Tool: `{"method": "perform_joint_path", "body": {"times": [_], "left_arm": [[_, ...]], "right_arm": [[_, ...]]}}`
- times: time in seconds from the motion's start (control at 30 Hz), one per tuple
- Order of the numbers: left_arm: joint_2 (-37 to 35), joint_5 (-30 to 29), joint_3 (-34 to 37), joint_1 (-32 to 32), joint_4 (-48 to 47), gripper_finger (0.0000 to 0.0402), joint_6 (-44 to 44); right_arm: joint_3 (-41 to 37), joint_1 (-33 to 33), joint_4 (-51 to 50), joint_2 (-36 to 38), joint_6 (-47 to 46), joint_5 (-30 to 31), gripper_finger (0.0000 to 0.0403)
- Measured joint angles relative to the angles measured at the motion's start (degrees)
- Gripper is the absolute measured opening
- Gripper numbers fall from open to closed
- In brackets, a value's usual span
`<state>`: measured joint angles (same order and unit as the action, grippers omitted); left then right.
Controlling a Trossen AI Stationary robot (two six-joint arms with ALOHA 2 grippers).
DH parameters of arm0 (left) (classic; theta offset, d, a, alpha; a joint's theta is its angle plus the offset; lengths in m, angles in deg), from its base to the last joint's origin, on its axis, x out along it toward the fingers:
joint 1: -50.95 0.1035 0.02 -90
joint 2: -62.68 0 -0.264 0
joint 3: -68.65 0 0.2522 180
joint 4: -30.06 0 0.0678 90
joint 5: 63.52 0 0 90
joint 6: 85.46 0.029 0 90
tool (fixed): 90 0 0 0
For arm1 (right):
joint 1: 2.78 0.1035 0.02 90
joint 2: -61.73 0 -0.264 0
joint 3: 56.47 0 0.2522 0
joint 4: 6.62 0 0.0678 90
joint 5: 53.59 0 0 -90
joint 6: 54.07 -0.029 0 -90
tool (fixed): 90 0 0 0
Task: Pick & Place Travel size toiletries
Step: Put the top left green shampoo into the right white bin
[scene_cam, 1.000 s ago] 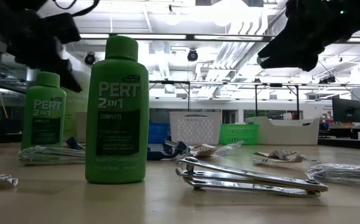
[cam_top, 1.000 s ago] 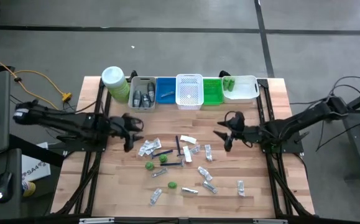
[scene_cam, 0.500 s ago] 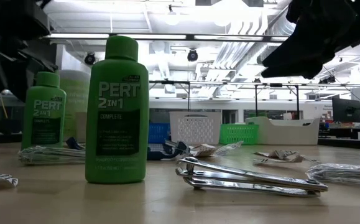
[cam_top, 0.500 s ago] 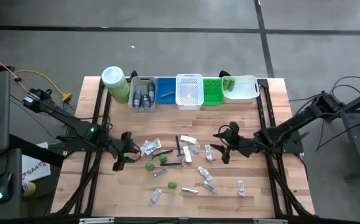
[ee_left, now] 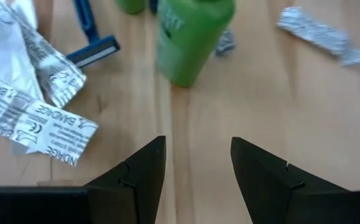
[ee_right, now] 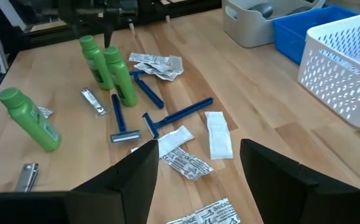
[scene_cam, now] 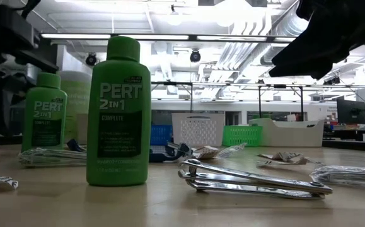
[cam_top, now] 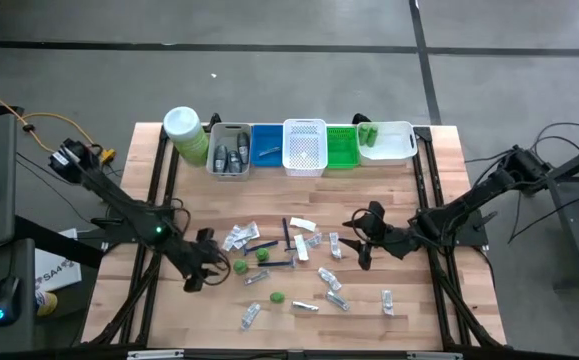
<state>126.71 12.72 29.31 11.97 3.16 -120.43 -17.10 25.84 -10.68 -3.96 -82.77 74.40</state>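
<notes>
Now, left fingers (ee_left: 143,177): spread apart, nothing between them, bare wood showing in the gap.
Left gripper (cam_top: 202,272): low over the table's left-centre, just beside a small green bottle (cam_top: 240,267); in the left wrist view a green bottle (ee_left: 192,37) stands just ahead of the fingertips.
Right fingers (ee_right: 136,180): spread apart, holding nothing.
Right gripper (cam_top: 362,237): over the table right of centre, near the white sachets (cam_top: 335,245).
Toiletries: three green bottles, blue razors (ee_right: 180,114), bandage sachets (ee_left: 40,127) and metal nail clippers (scene_cam: 251,180) lie scattered on the wooden table (cam_top: 429,200) between the two grippers.
Bins: a grey bin (cam_top: 229,150), blue bin (cam_top: 266,145), white basket (cam_top: 305,146), green basket (cam_top: 342,147) and white tray (cam_top: 394,142) line the far edge.
Jar: a pale-green jar (cam_top: 184,132) stands left of the row.
</notes>
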Motion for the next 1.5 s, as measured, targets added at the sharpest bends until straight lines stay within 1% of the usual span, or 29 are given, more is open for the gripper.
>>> {"method": "perform_joint_path", "body": {"times": [0.2,0.33,0.47,0.6,0.7,0.83,0.97,1.07,1.17,1.3,1.5], "left_arm": [[6.28,-12.43,0.00,-6.24,5.50,0.0181,-2.83],[9.85,-20.99,0.01,-9.98,8.73,0.0181,-6.37],[13.38,-25.51,0.02,-11.88,11.44,0.0181,-10.08],[17.15,-27.34,0.04,-12.09,15.23,0.0181,-11.83],[19.69,-27.51,0.04,-12.08,17.98,0.0182,-11.85],[22.07,-27.67,0.04,-12.07,20.04,0.0194,-13.10],[23.33,-28.08,0.04,-12.05,20.93,0.0236,-14.26],[23.43,-30.27,0.04,-12.05,20.92,0.0272,-16.74],[23.43,-32.09,0.04,-12.05,20.89,0.0293,-18.22],[23.43,-32.46,0.07,-12.05,22.48,0.0298,-18.84],[23.42,-33.31,0.04,-12.05,26.38,0.0299,-16.22]], "right_arm": [[0.00,0.33,-0.01,0.00,0.17,0.68,0.0220],[0.00,0.31,-0.01,-0.02,0.14,0.67,0.0220],[0.00,0.31,0.01,-0.01,0.29,0.67,0.0220],[0.00,0.31,0.01,-0.01,0.30,0.67,0.0220],[0.00,0.31,0.01,0.00,0.30,0.67,0.0220],[0.00,0.31,0.01,-0.01,0.27,0.67,0.0220],[0.00,0.31,0.03,-0.01,0.09,0.65,0.0220],[0.00,0.31,0.02,-0.02,-0.03,0.65,0.0220],[0.00,0.31,0.03,0.00,-0.12,0.65,0.0220],[0.00,0.31,0.06,-0.02,-0.19,0.65,0.0220],[0.00,0.31,0.06,0.00,-0.18,0.65,0.0220]]}}
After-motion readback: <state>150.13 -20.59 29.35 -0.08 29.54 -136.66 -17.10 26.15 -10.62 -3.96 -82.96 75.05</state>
